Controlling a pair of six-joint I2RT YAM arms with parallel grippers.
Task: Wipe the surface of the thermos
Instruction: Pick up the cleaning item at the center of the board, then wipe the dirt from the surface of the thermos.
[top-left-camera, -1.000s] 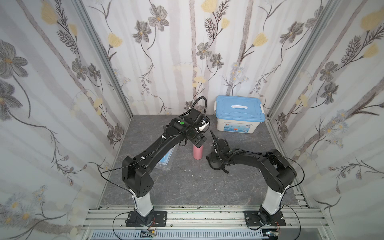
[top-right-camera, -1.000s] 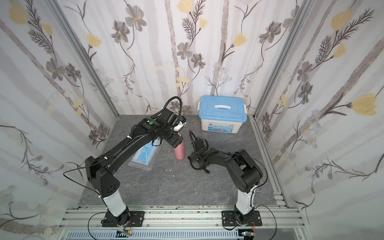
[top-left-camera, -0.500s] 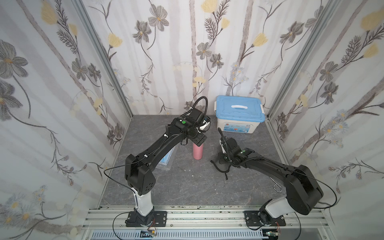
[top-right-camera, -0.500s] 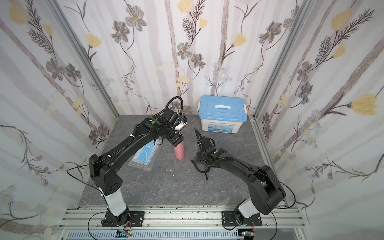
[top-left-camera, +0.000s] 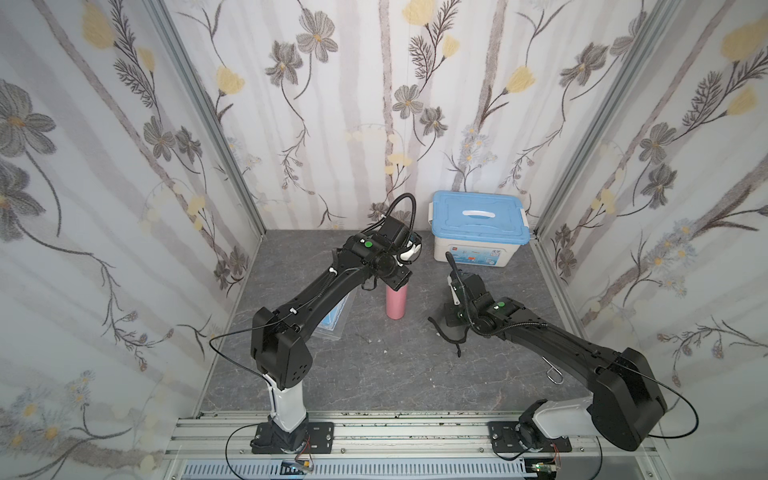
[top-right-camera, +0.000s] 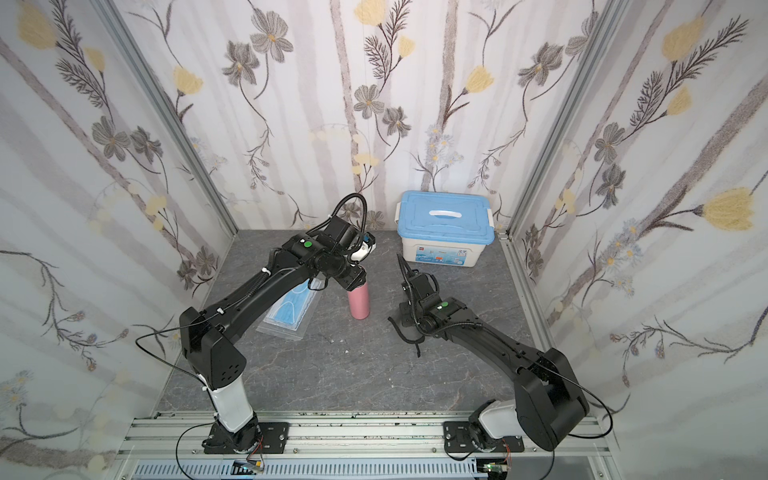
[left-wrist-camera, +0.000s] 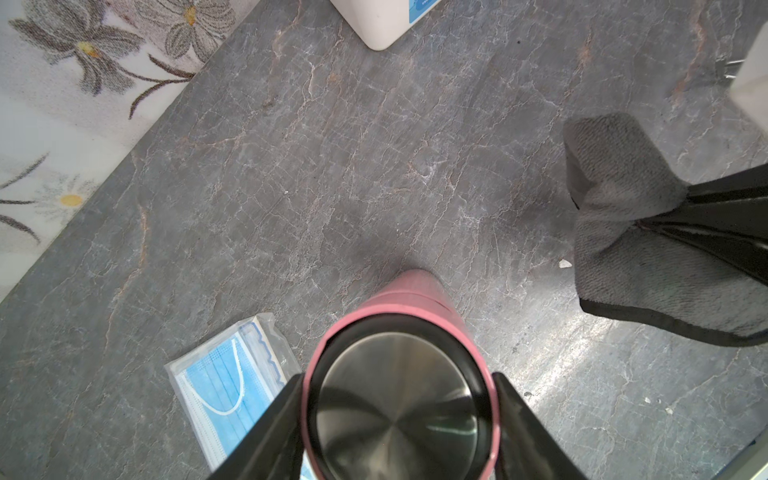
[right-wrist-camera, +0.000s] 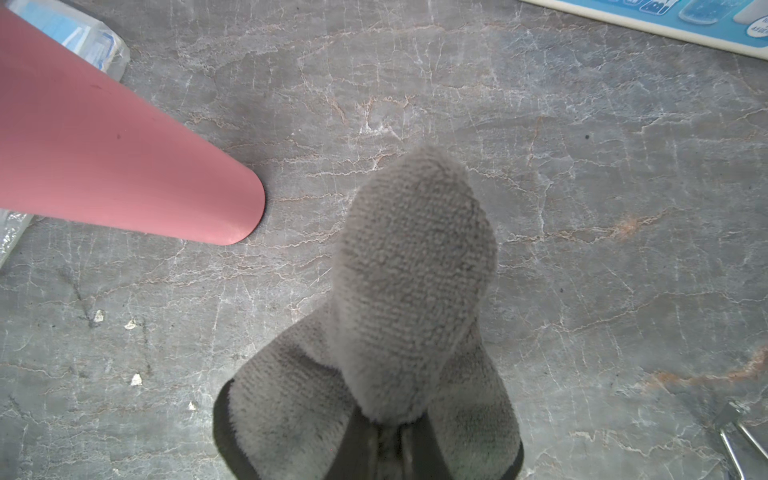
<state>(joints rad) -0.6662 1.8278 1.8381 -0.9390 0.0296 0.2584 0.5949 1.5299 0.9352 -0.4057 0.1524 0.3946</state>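
The pink thermos (top-left-camera: 395, 302) (top-right-camera: 359, 304) stands upright on the grey stone-patterned table in both top views. My left gripper (left-wrist-camera: 398, 378) (top-left-camera: 394, 279) is shut on the thermos (left-wrist-camera: 409, 299) from above, one black finger (left-wrist-camera: 274, 419) pressed against each side of the rim around its silver cap. To the right of the thermos, my right gripper (right-wrist-camera: 390, 434) (top-left-camera: 454, 321) is shut on a grey cloth (right-wrist-camera: 415, 266) (left-wrist-camera: 623, 232) that hangs over its tips. The cloth is apart from the thermos (right-wrist-camera: 104, 166).
A white box with a blue lid (top-left-camera: 480, 232) stands at the back right. A clear packet of blue face masks (top-right-camera: 291, 309) (left-wrist-camera: 232, 382) lies left of the thermos, partly under my left arm. A metal clip (top-left-camera: 555, 374) lies front right. Floral walls enclose three sides.
My left gripper has closed on the top of the thermos. My right arm has drawn the cloth rightward, away from the thermos.
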